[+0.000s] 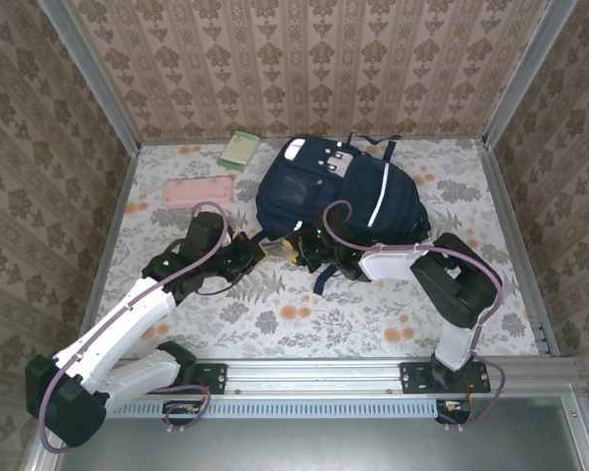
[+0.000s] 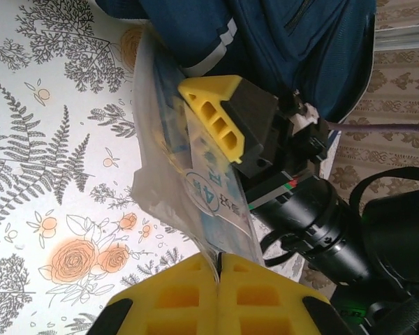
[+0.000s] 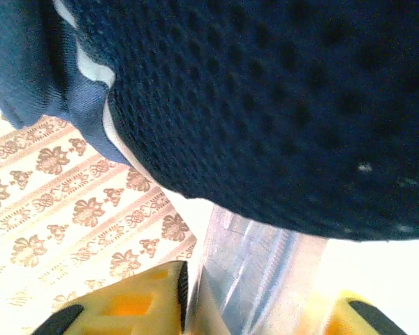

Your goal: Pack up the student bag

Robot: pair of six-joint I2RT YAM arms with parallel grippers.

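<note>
The student bag, a navy backpack with white stripes, lay at the middle of the flower-printed counter, towards its far side. Both arms met just in front of its near edge. The left hand had its yellow fingers pressed together on a clear plastic packet with blue printed contents, which rested against the bag's lower edge. The right hand had one yellow finger on each side of the same clear plastic, right under the bag's navy mesh; I cannot tell whether it was pinching. A pink pencil case and a green booklet lay left of the bag.
</note>
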